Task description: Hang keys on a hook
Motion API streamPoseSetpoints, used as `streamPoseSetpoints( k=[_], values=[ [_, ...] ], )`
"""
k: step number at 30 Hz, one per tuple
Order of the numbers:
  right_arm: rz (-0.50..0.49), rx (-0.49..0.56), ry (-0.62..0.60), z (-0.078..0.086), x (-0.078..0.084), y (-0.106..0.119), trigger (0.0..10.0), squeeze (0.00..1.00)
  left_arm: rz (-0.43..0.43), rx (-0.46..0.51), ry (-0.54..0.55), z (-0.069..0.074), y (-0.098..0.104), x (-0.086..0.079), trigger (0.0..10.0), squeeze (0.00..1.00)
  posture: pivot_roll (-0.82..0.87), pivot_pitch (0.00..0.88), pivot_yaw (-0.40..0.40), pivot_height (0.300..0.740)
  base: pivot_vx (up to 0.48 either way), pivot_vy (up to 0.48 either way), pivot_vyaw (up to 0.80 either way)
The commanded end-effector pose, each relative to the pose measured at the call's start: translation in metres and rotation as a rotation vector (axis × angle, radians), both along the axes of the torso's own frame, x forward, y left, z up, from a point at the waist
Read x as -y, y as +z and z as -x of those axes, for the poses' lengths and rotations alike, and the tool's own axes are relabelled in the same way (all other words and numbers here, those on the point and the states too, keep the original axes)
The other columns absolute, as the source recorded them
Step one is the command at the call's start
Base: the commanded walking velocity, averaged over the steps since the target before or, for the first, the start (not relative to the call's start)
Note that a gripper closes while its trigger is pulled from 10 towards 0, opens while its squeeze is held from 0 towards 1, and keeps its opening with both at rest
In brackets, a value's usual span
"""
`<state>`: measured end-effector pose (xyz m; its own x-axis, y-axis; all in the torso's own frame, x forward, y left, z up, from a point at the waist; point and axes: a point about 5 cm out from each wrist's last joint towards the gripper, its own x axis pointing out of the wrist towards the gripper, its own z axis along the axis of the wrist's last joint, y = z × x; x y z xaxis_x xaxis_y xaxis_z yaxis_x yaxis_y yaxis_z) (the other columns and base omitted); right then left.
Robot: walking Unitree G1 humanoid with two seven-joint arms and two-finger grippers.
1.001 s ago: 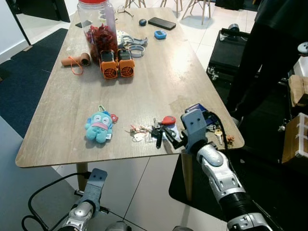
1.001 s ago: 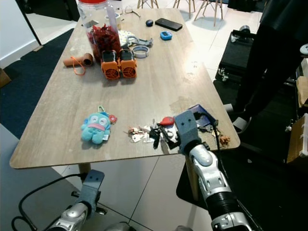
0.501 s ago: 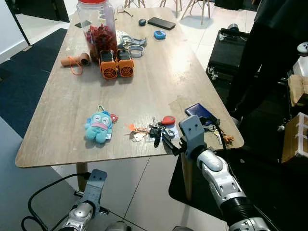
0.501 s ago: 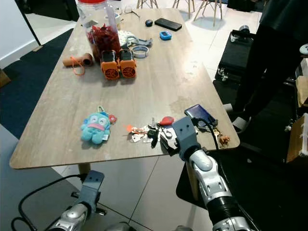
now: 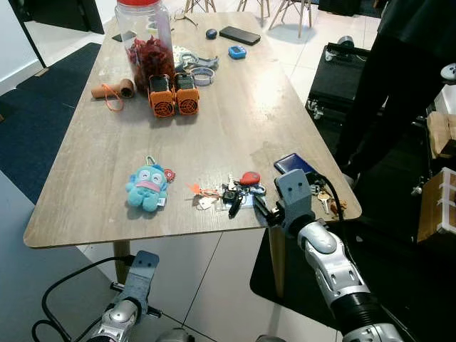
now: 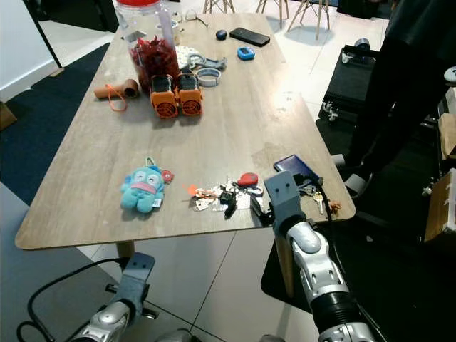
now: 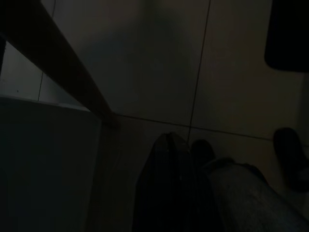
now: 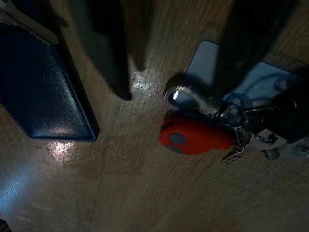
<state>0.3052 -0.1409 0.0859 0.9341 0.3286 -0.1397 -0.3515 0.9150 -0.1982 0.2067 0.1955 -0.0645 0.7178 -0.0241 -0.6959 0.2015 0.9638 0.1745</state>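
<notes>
Keys [image 5: 239, 192] with a red fob lie at the tabletop's [image 5: 107, 164] near edge toward its right corner, our right hand [image 5: 261, 211] open just above them, and we judge it should settle both fingers astride the ring before closing.

My right gripper [image 5: 261, 211] fingers mostly hidden behind own wrist housing from head views. Key bunch [image 8: 227, 125] cut off at right wrist frame edge, individual keys blurred. Blue case [image 8: 46, 92] cut off at frame edge. Left wrist view too dark: left gripper [image 7: 169, 159] finger gap unreadable. Person [image 5: 399, 78] cut off at frame top.
</notes>
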Motion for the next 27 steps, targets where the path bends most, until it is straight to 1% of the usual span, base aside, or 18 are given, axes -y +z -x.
streamPoseSetpoints(
  k=[1,3,4,5,6,10,11,12,13,14,16,17,21,23,24,25,26,27],
  values=[
    [0.022,-0.067,-0.037,0.004,0.008,-0.013,3.1,0.0,-0.026,-0.015,-0.012,0.002,-0.001,-0.004,10.0,0.0,0.07,0.071,0.013,0.74,0.0,0.0,0.0],
    [0.023,-0.068,-0.039,0.004,0.008,-0.013,3.1,0.0,-0.028,-0.016,-0.013,0.002,-0.001,-0.004,10.0,0.0,0.07,0.071,0.013,0.74,0.0,0.0,0.0],
    [0.025,-0.071,-0.043,0.004,0.009,-0.014,4.6,0.0,-0.032,-0.017,-0.016,0.001,-0.001,-0.005,10.0,0.0,0.07,0.07,0.014,0.74,0.0,0.0,0.0],
    [0.025,-0.071,-0.043,0.004,0.009,-0.014,4.6,0.0,-0.032,-0.017,-0.016,0.001,-0.001,-0.005,10.0,0.0,0.07,0.07,0.014,0.74,0.0,0.0,0.0],
    [0.032,-0.075,-0.047,0.004,0.009,-0.014,10.0,0.0,-0.034,-0.018,-0.018,0.001,0.0,-0.005,10.0,0.0,0.07,0.067,0.015,0.74,0.0,0.0,0.0],
    [0.034,-0.078,-0.058,0.002,0.009,-0.014,10.0,0.0,-0.037,-0.019,-0.022,0.001,0.0,-0.005,10.0,0.0,0.07,0.063,0.016,0.74,0.0,0.0,0.0],
    [0.018,-0.069,-0.066,0.0,0.008,-0.011,10.0,0.0,-0.039,-0.019,-0.025,0.0,0.0,-0.005,10.0,0.0,0.07,0.061,0.016,0.74,0.0,0.0,0.0],
    [0.002,-0.055,-0.064,-0.002,0.007,-0.008,10.0,0.39,-0.039,-0.019,-0.026,0.0,0.0,-0.005,10.0,0.0,0.07,0.061,0.016,0.74,0.0,0.0,0.0],
    [0.002,-0.055,-0.064,-0.002,0.007,-0.008,10.0,0.39,-0.039,-0.019,-0.026,0.0,0.0,-0.005,10.0,0.0,0.07,0.061,0.016,0.74,0.0,0.0,0.0],
    [-0.012,-0.041,-0.066,-0.003,0.007,-0.005,10.0,0.75,-0.039,-0.019,-0.027,0.0,0.0,-0.004,10.0,0.0,0.07,0.06,0.015,0.74,0.0,0.0,0.0],
    [-0.02,-0.032,-0.068,-0.004,0.006,-0.004,10.0,0.75,-0.039,-0.019,-0.028,0.0,0.0,-0.004,10.0,0.0,0.07,0.06,0.015,0.74,0.0,0.0,0.0],
    [-0.024,-0.021,-0.073,-0.005,0.007,-0.002,10.0,1.0,-0.039,-0.018,-0.029,0.0,0.0,-0.004,10.0,0.0,0.06,0.059,0.013,0.74,0.0,0.0,0.0],
    [-0.04,0.02,-0.102,-0.009,0.009,0.006,10.0,1.0,-0.038,-0.019,-0.031,0.0,0.0,-0.003,10.0,0.0,0.06,0.059,0.013,0.74,0.0,0.0,0.0],
    [-0.088,0.084,-0.062,-0.013,0.004,0.02,10.0,0.33,-0.037,-0.02,-0.033,0.001,-0.001,-0.002,10.0,0.0,0.06,0.059,0.01,0.74,0.0,0.0,0.0],
    [-0.1,0.108,-0.022,-0.014,-0.001,0.025,10.0,0.03,-0.037,-0.021,-0.033,0.001,-0.001,-0.002,10.0,0.0,0.06,0.06,0.009,0.74,0.0,0.0,0.0],
    [-0.1,0.108,-0.022,-0.014,-0.001,0.025,10.0,0.03,-0.037,-0.021,-0.033,0.001,-0.001,-0.002,10.0,0.0,0.06,0.06,0.009,0.74,0.0,0.0,0.0],
    [-0.097,0.131,0.031,-0.014,-0.007,0.029,10.0,0.0,-0.037,-0.022,-0.032,0.001,-0.001,-0.002,10.0,0.0,0.06,0.06,0.008,0.74,0.0,0.0,0.0],
    [-0.091,0.137,0.044,-0.014,-0.008,0.03,10.0,0.0,-0.037,-0.022,-0.032,0.001,-0.001,-0.002,10.0,0.0,0.06,0.06,0.008,0.74,0.0,0.0,0.0]
  ],
)
